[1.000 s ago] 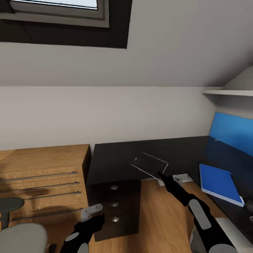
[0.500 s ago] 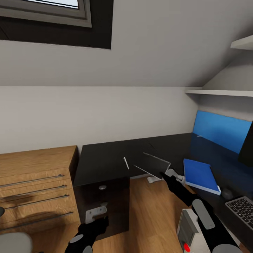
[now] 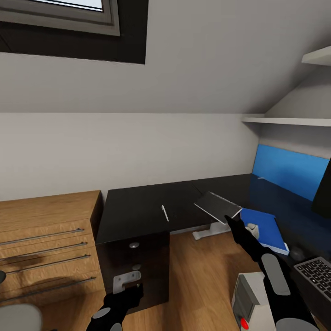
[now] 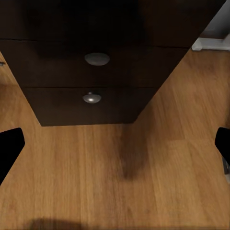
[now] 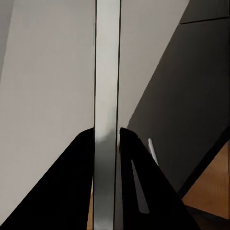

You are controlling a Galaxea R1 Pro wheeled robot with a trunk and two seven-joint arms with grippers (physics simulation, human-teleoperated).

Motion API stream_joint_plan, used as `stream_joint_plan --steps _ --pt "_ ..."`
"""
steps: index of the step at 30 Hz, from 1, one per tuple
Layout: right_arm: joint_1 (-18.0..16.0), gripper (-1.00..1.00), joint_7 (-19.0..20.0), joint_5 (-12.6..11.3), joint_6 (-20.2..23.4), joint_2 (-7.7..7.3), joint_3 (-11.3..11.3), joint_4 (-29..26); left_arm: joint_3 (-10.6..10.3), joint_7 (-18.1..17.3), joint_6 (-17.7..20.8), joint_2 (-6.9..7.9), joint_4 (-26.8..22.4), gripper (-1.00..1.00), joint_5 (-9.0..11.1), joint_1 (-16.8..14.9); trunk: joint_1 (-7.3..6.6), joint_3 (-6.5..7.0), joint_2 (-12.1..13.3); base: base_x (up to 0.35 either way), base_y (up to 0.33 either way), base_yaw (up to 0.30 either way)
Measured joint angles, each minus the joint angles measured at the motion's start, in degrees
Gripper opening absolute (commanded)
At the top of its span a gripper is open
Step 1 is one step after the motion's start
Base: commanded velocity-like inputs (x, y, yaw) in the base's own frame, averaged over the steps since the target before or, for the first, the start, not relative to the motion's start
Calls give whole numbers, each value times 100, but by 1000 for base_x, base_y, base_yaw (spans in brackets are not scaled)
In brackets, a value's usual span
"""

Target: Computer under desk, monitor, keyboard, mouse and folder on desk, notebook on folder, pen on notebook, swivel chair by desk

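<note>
Above desk (image 3: 138, 209) | notebook (image 3: 217, 207) clamped in right hand (image 3: 235, 224) | beside folder (image 3: 264, 228)

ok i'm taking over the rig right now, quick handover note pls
Right gripper: shut on the notebook, held in the air over the desk edge, just short of the folder.
Left gripper: open, empty, low in front of the desk drawers.
Pen lies on the desk, apart from the folder.
Keyboard and mouse are on the desk beyond the folder; the monitor edge shows above them.
Done: folder on desk.
Left: notebook onto folder, pen onto notebook. Chair position and computer I can't judge from here.
</note>
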Motion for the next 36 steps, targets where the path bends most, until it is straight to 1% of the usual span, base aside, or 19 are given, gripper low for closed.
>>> stream_joint_plan --steps 2,5,7,8,14,16,18,19,20,23,24,28,36 --pt "39 -100 -248 -19 1 63 -46 -173 0 -4 0 0 4 100 0 0 0 0 0 0 0 0" --pt "147 -100 -444 -21 0 122 -68 -372 0 -6 0 0 8 100 0 0 0 0 0 0 0 0" --pt "279 -100 -643 -41 -9 212 -78 -594 0 -8 0 0 10 100 0 0 0 0 0 0 0 0" --pt "313 -100 -701 -45 -8 243 -85 -664 0 -8 0 0 13 100 0 0 0 0 0 0 0 0" --pt "362 -100 -838 -46 -5 294 -159 -762 0 -9 0 0 39 100 0 0 0 0 0 0 0 0" --pt "369 -100 -956 -41 -20 309 -300 -774 -1 -9 0 0 44 100 0 0 0 0 0 0 0 0" --pt "373 -100 -1172 -27 -72 338 -555 -787 -4 -9 0 0 50 100 0 0 0 0 0 0 0 0" --pt "373 -100 -1226 -45 -94 350 -621 -791 -5 -9 0 0 51 100 0 0 0 0 0 0 0 0" --pt "374 -100 -1322 -33 -152 373 -736 -795 -3 -9 0 0 52 100 0 0 0 0 0 0 0 0" --pt "375 -100 -1461 -57 -344 427 -918 -801 -6 -9 0 0 54 100 0 0 0 0 0 0 0 0" --pt "375 -100 -1501 -56 -474 454 -973 -802 -7 -9 0 0 54 100 0 0 0 0 0 0 0 0" --pt "375 -100 -1566 -67 -844 537 -1050 -797 -7 -9 0 0 55 100 0 0 0 0 0 0 0 0" --pt "375 -100 -1595 -102 -1007 634 -1110 -795 -9 -14 0 0 78 100 0 0 0 0 0 0 0 0"
